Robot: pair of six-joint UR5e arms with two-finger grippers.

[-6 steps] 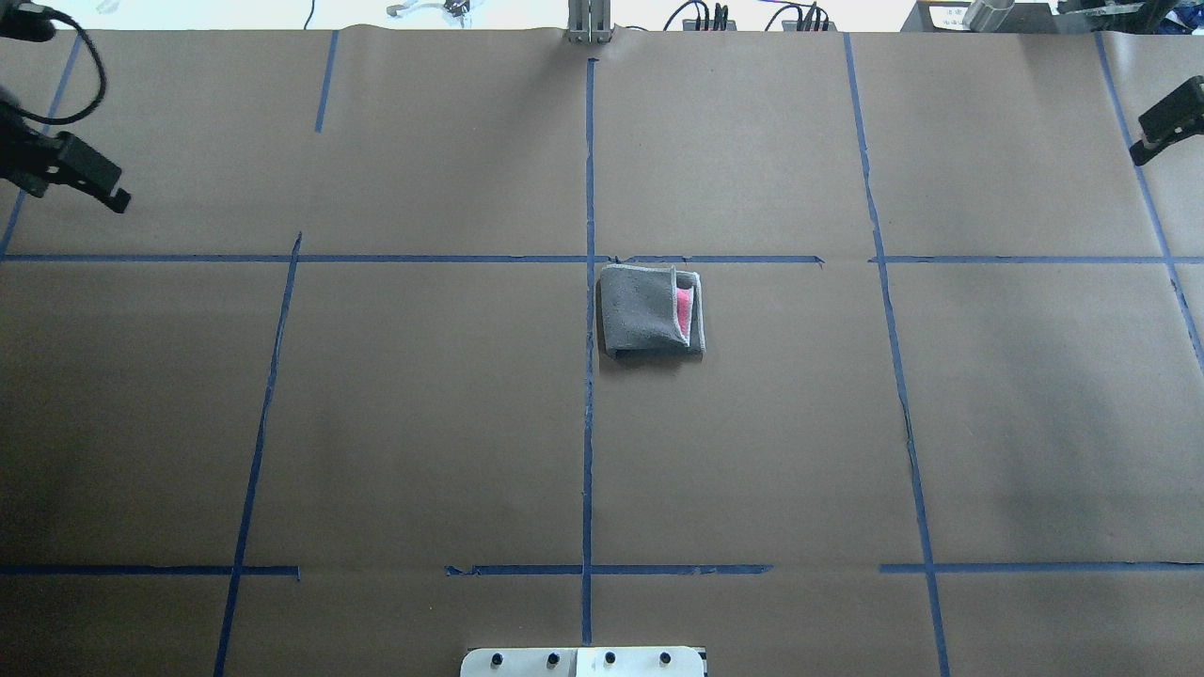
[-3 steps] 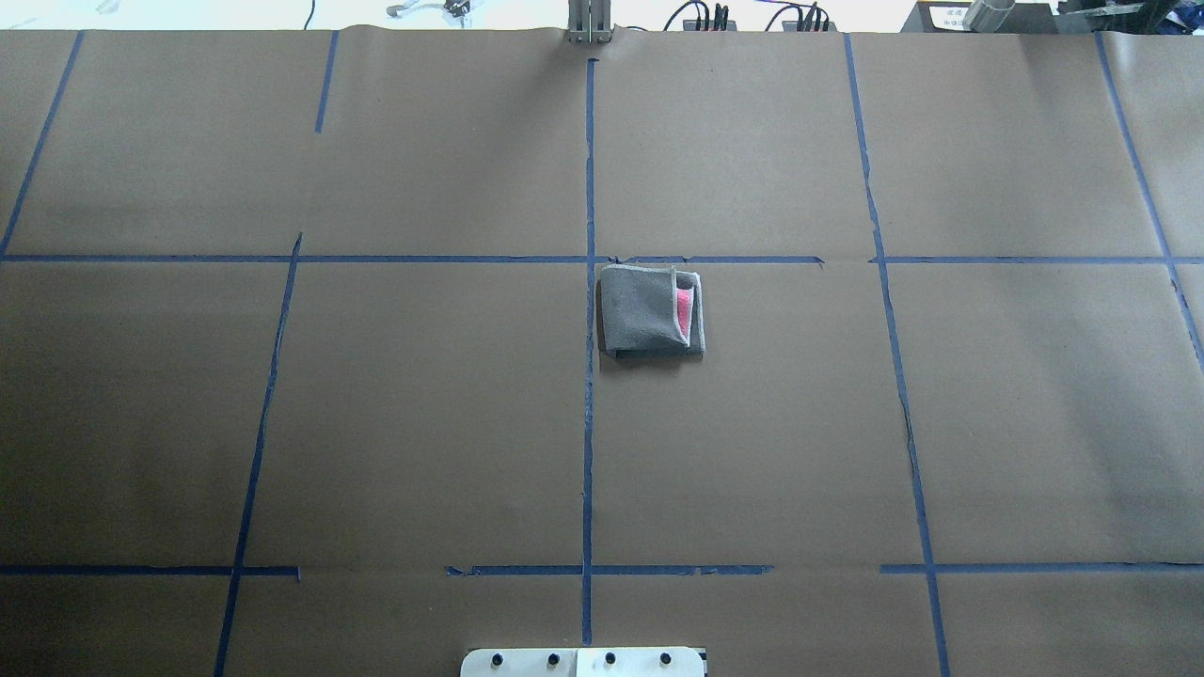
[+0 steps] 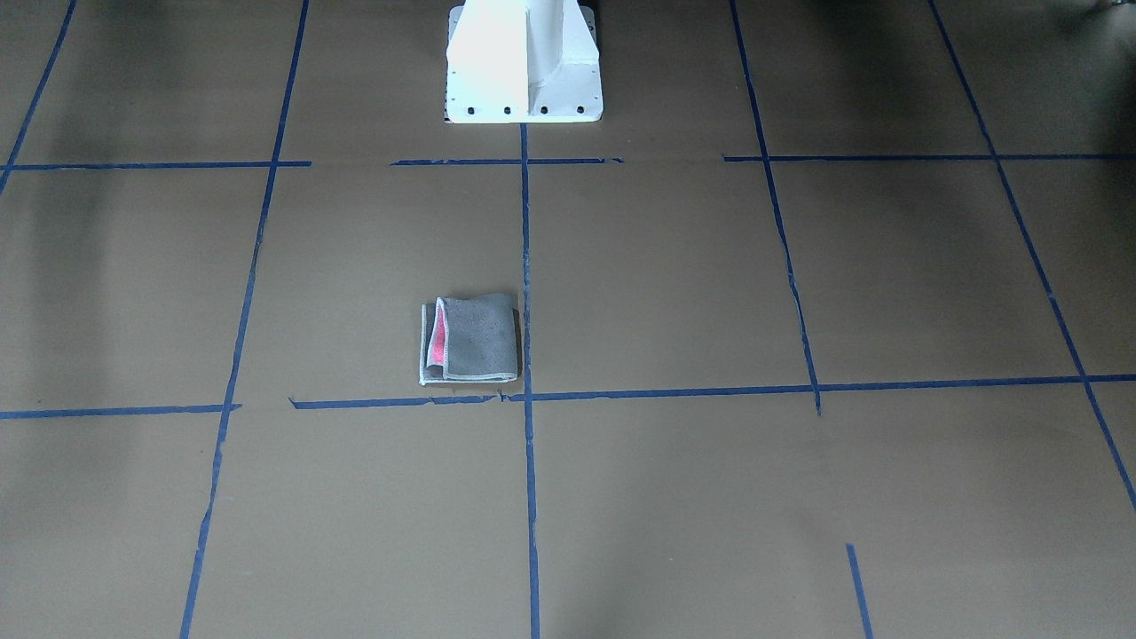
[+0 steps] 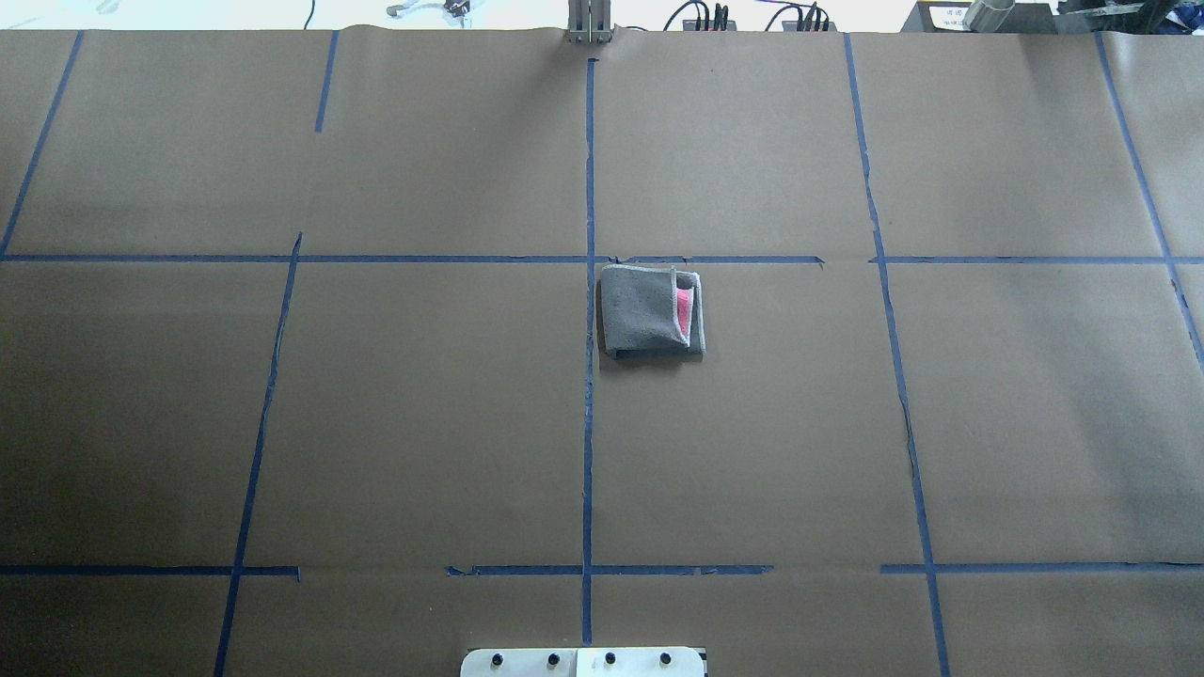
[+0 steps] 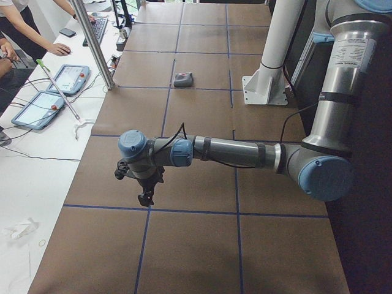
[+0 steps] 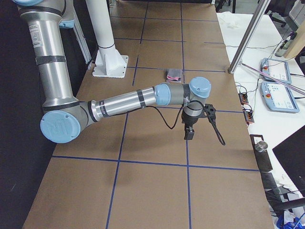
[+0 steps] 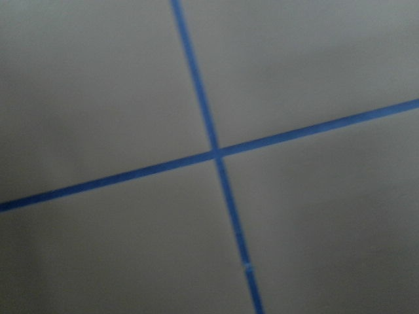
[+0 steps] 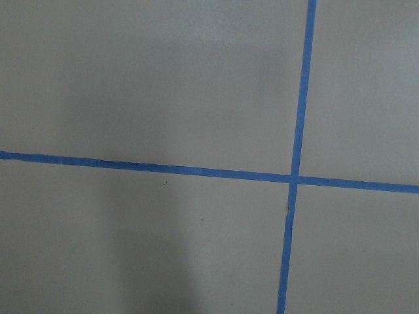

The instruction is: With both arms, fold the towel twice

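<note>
Two black two-finger grippers hang above the brown paper worktop, which is gridded with blue tape: the left gripper toward the worktop's left end, the right gripper toward its right end. I cannot tell whether either pair of jaws is released or clenched. I locate the small folded terry towel, grey outside with a pink strip showing, lying flat near the worktop's centre, well apart from both grippers.

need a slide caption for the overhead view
Folded towel, grey face up with pink peeking out, beside the centre tape line.
</note>
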